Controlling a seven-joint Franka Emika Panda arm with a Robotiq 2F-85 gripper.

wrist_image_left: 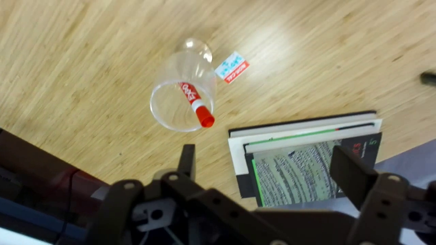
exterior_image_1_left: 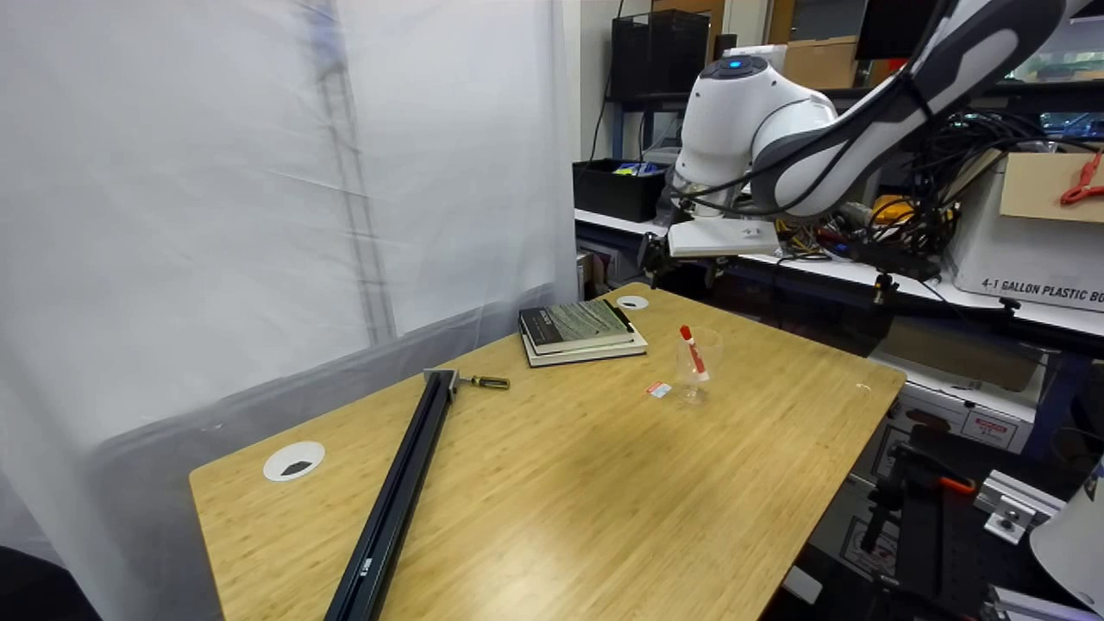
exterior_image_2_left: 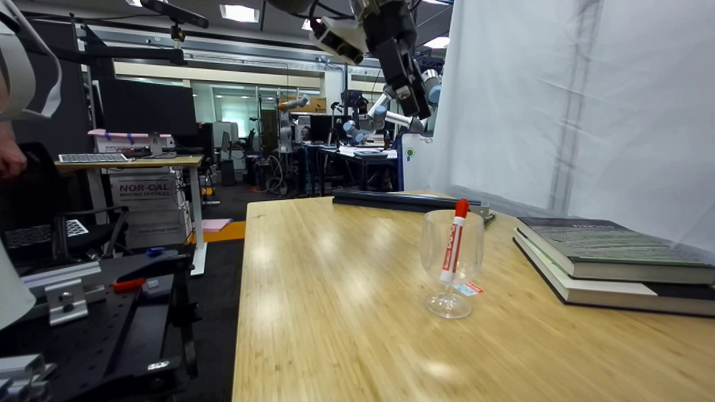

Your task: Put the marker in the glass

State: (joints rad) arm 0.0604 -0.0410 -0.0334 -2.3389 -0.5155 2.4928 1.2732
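Red Expo marker [exterior_image_2_left: 453, 245] leans inside the stemmed wine glass [exterior_image_2_left: 471, 257], its red end up and standing above the rim, the glass upright on the worktop [exterior_image_2_left: 335, 312] just beside a Nor-Cal sticker [wrist_image_left: 232, 67]. Well above, the jaws hang wide apart — nothing held between them. Two stacked books [exterior_image_2_left: 609, 245] lie near the glass, with a screwdriver [exterior_image_1_left: 489, 382] and a long black rail [exterior_image_1_left: 401, 492] farther off — the screwdriver just beside the rail's end.

Glossy wood table [exterior_image_2_left: 335, 335]; shiny glass [exterior_image_2_left: 434, 248]; smooth plastic marker [exterior_image_2_left: 453, 245].
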